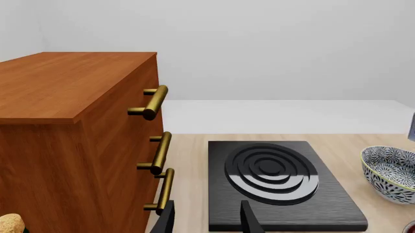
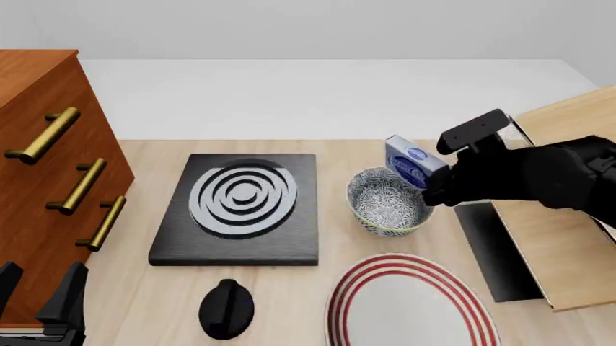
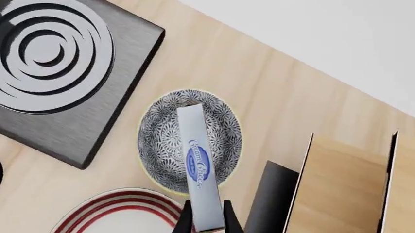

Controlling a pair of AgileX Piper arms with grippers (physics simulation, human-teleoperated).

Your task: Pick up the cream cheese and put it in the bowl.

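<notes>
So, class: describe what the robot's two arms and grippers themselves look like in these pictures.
Both are black. The right arm is bulky and faceted, with a boxy block on top; its gripper has slim dark fingers. The left gripper has flat, angular black fingers. No cables, markings or sleeves are visible.

Blue-grey and white floral bowl, pale grey cream cheese with blue oval logo, white plate with red rings

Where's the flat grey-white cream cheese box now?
The cream cheese box is held in the right gripper, directly above the blue floral bowl, right of the black stove plate.
</notes>
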